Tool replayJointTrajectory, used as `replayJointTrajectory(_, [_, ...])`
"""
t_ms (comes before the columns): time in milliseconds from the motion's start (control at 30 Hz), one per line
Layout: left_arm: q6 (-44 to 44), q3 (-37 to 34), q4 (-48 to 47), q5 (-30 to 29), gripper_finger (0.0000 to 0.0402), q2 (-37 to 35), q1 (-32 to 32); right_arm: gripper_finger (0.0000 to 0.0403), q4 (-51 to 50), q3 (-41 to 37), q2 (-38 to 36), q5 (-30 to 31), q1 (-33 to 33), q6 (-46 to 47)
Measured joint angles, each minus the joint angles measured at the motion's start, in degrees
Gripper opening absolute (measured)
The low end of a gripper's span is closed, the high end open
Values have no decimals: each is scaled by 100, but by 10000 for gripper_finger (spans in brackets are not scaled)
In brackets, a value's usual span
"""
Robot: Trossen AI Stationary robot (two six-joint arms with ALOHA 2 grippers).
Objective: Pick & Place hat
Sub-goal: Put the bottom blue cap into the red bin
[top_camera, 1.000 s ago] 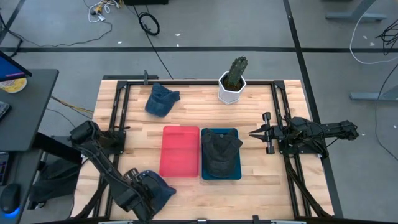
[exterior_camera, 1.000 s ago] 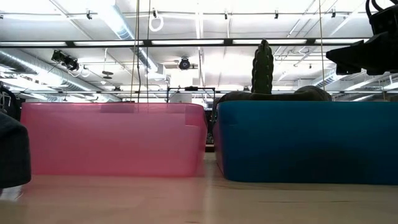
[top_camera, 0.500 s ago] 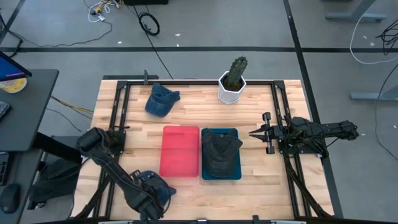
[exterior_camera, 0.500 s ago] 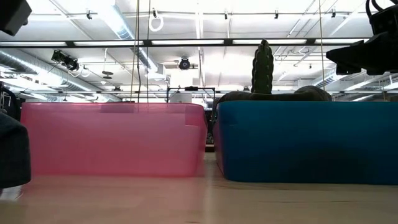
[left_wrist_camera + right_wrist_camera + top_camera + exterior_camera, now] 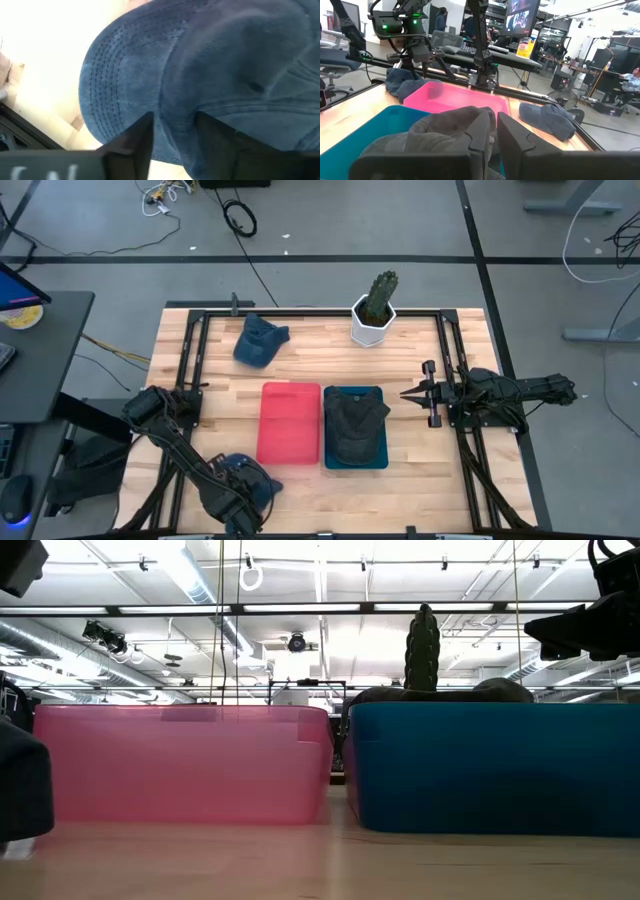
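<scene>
A blue hat (image 5: 260,477) lies on the wooden table near its front left corner; at the low view's left edge it is a dark shape (image 5: 20,780). My left gripper (image 5: 238,502) points down on it and is closing on its cloth (image 5: 200,65). A second blue hat (image 5: 258,340) lies at the far left. A dark grey hat (image 5: 355,428) sits in the blue tray (image 5: 380,462), with the pink tray (image 5: 290,423) to its left. My right gripper (image 5: 408,393) waits shut and level at the table's right side, holding nothing. My left gripper is closing on a raised fold of the blue hat's cloth (image 5: 175,107), where the stitched brim meets the crown, between its two fingers (image 5: 140,137). The fingers come from above, pointing down. The hat lies on the table under them.
A cactus in a white pot (image 5: 374,310) stands at the far edge, behind the trays. Black frame rails (image 5: 195,360) run along the table's left and right sides. Bare wood lies between the trays and the near edge.
My left gripper has come down onto the blue hat at the near left, shifting slightly toward the table's right. For the last half second it has stayed in place. The hat has stayed on the table.
</scene>
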Motion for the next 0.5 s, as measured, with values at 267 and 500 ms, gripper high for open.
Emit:
replayJointTrajectory(267, [346, 0, -2, 391, 13, 0, 4, 39, -2, 0, 0, -2, 0, 0])
replayJointTrajectory(500, [775, 172, -177, 731, 6, 0, -7, 39, -2, 0, 0, -1, 1, 1])
